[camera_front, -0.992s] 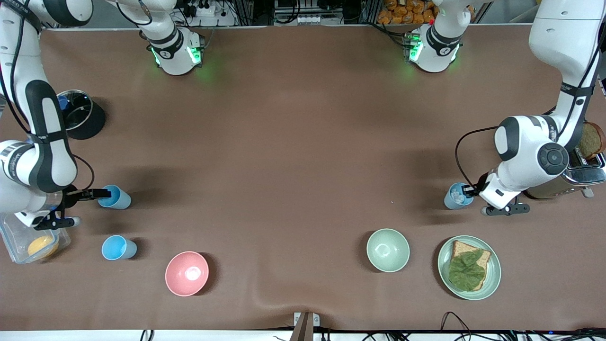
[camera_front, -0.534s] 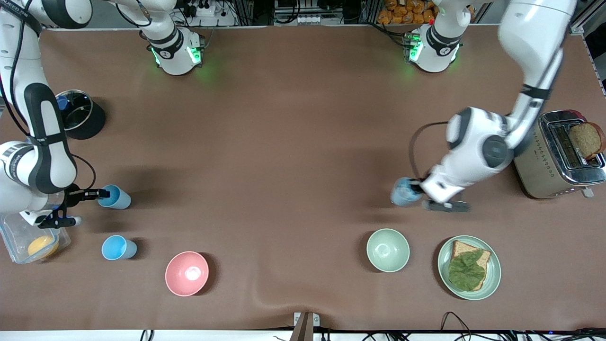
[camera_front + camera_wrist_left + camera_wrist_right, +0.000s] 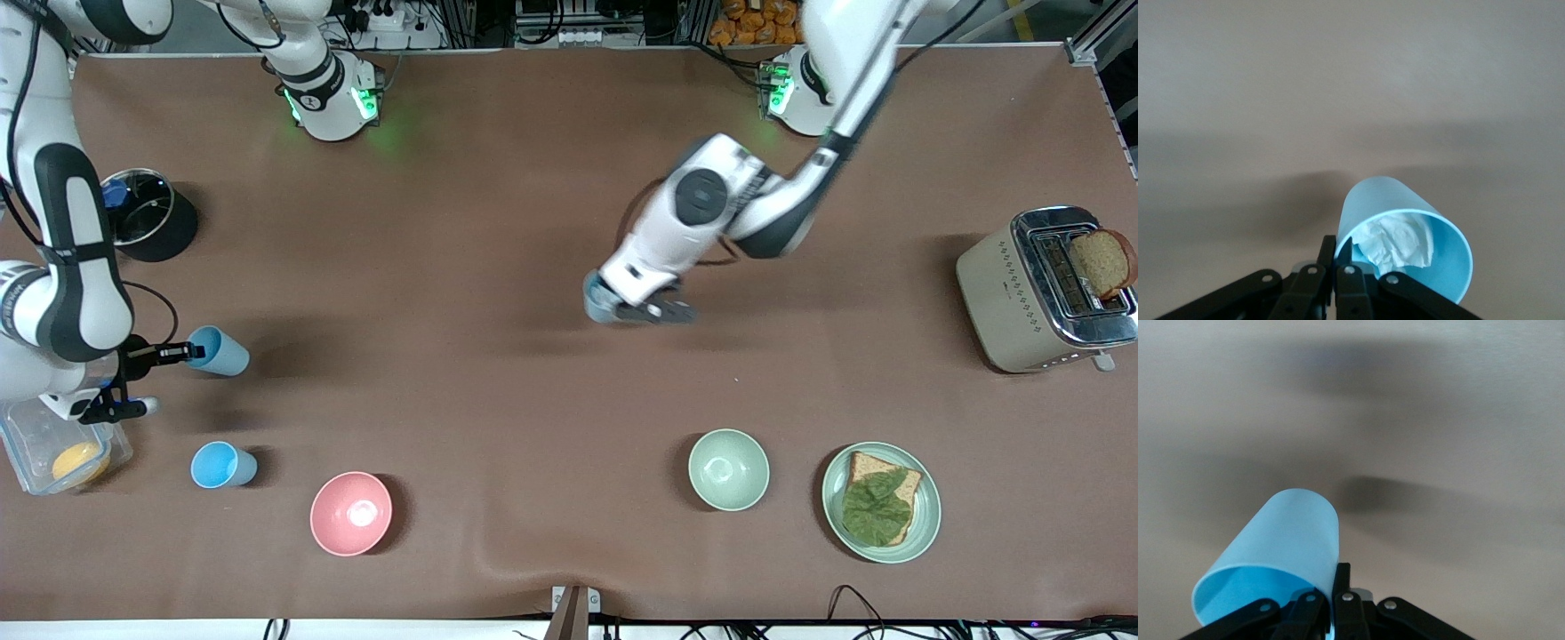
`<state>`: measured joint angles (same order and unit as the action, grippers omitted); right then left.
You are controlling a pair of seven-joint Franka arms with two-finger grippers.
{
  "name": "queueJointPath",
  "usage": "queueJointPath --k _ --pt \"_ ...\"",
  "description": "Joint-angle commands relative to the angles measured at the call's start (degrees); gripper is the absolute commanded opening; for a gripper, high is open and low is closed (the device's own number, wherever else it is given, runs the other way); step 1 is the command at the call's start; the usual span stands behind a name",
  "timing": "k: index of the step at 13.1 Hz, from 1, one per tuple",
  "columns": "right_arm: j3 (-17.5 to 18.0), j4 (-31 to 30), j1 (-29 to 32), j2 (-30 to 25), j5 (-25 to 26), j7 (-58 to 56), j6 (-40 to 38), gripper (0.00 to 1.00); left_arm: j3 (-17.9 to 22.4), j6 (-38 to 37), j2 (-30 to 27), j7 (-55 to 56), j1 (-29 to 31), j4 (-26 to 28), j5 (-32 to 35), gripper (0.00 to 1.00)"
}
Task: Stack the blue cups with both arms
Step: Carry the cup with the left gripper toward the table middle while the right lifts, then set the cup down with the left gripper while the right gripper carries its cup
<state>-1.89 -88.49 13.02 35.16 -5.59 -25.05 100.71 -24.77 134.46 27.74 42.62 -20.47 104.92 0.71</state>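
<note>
My left gripper is shut on the rim of a blue cup and holds it in the air over the table's middle. In the left wrist view this cup has crumpled white paper inside, and the gripper pinches its wall. My right gripper is shut on the rim of a second blue cup, tilted, at the right arm's end. It also shows in the right wrist view, held by the gripper. A third blue cup stands upright on the table, nearer the front camera.
A pink bowl and a pale green bowl sit near the front edge. A green plate holds bread and lettuce. A toaster stands at the left arm's end. A lidded black pot and a clear container are at the right arm's end.
My left arm has carried its cup from beside the toaster toward the table's middle. My right gripper has closed on and tilted its cup a little.
</note>
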Motion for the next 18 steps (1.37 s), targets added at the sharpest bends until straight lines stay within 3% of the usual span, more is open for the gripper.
queueJointPath --k 1,4,5,6,7,9,11,13,15,18 --pt "0.22 0.68 -3.95 -4.74 -1.08 3.32 -6.82 0.0 1.47 -1.4 5.21 3.69 -4.21 -6.04 -0.28 0.0" --pt "0.31 0.95 -10.62 -8.17 -2.67 15.69 -11.49 0.0 4.36 -1.4 8.55 6.85 -8.78 -8.85 0.51 0.01" --pt "0.4 0.95 -12.82 -8.88 -2.67 20.78 -11.93 0.0 5.42 -1.4 8.82 7.3 -9.75 -8.94 0.78 0.22" --pt "0.92 0.95 -14.5 -9.32 -3.37 24.57 -12.29 0.0 5.86 -1.48 8.91 7.39 -10.2 -8.95 1.21 0.51" --pt "1.1 0.95 -15.9 -9.67 -5.72 28.18 -12.46 0.0 5.87 -1.49 8.65 7.48 -10.11 -8.95 1.57 1.0" --pt "1.27 0.51 -17.84 -9.67 -11.17 33.82 -12.64 0.0 5.87 -2.27 6.81 8.18 -9.42 -8.94 1.66 1.0" --pt "1.27 0.6 -20.91 -9.67 -12.77 40.05 -12.29 0.0 6.22 -8.57 2.6 8.19 -7.67 -10.51 1.66 1.0" --pt "1.27 0.51 -25.04 -9.85 -13.65 44.64 -11.07 0.0 6.22 -16.74 -3.1 8.1 -2.58 -13.76 1.66 1.0" --pt "1.27 0.07 -29.95 -9.85 -17.87 50.41 -6.95 0.0 6.13 -20.46 -10.3 7.57 4.44 -14.04 1.92 1.0" --pt "1.01 0.16 -41.9 -9.24 -13.5 63.33 1.92 0.0 6.4 -25.37 -17.61 5.91 13.41 -14.22 2.18 1.0"
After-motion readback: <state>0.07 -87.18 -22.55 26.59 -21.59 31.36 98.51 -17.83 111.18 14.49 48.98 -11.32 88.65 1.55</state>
